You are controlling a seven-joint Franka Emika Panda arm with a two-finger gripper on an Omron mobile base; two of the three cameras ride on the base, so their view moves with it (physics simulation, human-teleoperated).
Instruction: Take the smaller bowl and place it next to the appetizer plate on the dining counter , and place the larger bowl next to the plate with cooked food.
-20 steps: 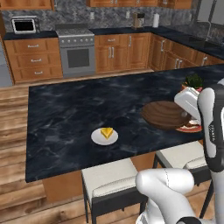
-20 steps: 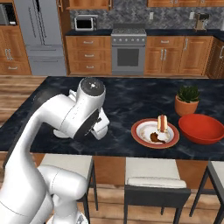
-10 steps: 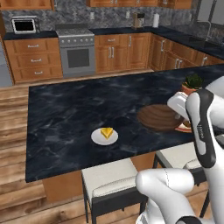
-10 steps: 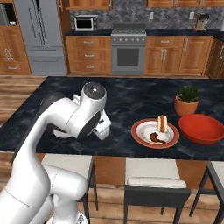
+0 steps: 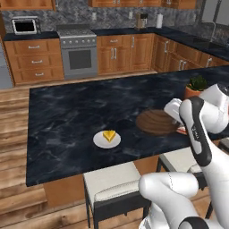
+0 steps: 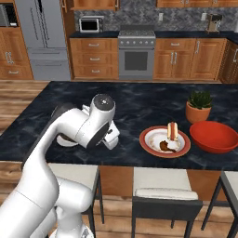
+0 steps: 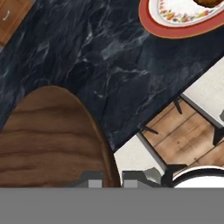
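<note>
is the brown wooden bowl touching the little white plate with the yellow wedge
Apart. In the left base view, a stretch of bare black counter separates the brown bowl from the white plate.

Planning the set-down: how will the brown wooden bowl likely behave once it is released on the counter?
The smaller bowl looks rigid, so it probably won't flex. Shallow and wide, it seems unlikely to tip. On the glossy dining counter it might slide slightly.
</note>
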